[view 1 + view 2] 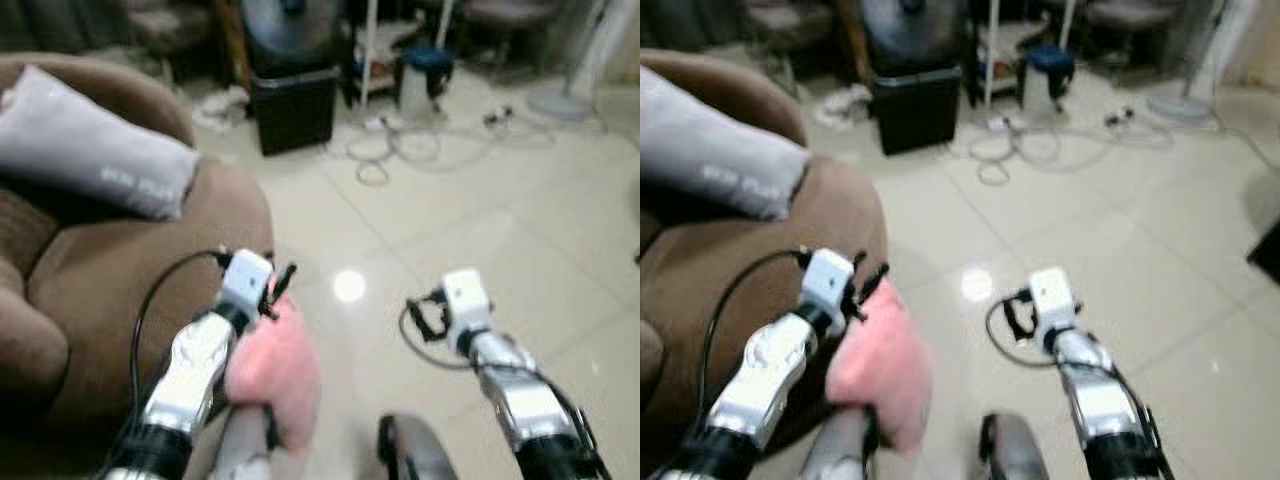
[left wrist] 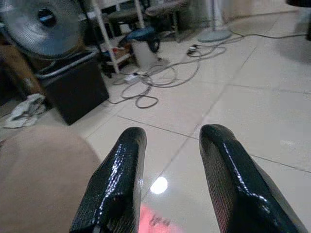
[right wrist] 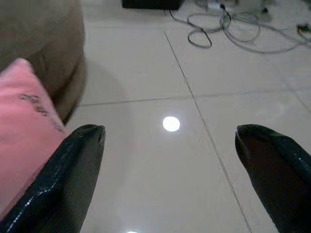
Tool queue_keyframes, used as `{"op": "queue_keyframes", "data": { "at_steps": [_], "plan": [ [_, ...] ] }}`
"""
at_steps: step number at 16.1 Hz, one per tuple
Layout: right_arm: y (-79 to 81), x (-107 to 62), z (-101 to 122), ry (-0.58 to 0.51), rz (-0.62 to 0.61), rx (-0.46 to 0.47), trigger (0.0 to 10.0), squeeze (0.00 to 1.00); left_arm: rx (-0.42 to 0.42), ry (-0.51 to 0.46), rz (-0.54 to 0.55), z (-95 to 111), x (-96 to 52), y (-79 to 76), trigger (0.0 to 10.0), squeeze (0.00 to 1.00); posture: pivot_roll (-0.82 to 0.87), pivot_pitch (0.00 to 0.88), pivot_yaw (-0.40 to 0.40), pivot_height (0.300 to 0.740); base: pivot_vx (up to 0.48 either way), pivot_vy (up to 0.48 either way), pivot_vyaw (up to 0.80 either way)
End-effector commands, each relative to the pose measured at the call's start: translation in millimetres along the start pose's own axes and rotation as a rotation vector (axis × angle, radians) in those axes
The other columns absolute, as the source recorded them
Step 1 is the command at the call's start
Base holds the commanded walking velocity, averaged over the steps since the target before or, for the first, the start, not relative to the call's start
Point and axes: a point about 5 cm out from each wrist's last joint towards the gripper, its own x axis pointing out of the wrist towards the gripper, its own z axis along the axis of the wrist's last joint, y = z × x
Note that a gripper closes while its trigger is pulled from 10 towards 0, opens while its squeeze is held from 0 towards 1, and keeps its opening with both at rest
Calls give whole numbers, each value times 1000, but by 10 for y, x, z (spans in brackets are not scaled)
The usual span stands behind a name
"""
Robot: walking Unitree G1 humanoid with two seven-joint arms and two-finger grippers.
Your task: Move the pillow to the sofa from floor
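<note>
Pillow [image 1: 275, 375], pink and soft, sits low between the arms beside the left gripper [image 2: 170, 184], whose fingers stand apart above it, not clamped. It looks light and squashy, best pinched at a corner or edge. Right gripper [image 3: 170, 170] spreads wide over bare floor [image 1: 480, 220], arm reaching forward. Beyond, the brown sofa [image 1: 120, 270] carries a grey cushion [image 1: 90, 145].
</note>
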Motion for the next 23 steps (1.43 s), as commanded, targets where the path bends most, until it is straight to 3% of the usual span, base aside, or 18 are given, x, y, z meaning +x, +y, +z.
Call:
{"op": "queue_keyframes", "data": {
  "at_steps": [1,6,10,18,23],
  "plan": [
    [90,26,33,-15,31,5,10000,0,9,-7,11,28,-3,75,10000,0,72,0,3,574,0,0,-419],
    [107,31,36,-11,45,-12,10000,0,26,18,19,-1,1,79,10000,0,73,0,2,574,0,0,0],
    [167,1,-55,52,105,-59,10000,0,89,100,-23,-152,-66,58,10000,0,72,0,3,574,0,0,0],
    [169,-3,-77,82,140,-77,10000,0,-8,236,-13,-376,-92,91,10000,0,74,0,-16,569,0,0,0],
    [148,5,-65,76,139,-76,10000,0,-25,237,3,-387,-89,78,10000,0,78,0,-27,530,0,0,0]
  ]
}}
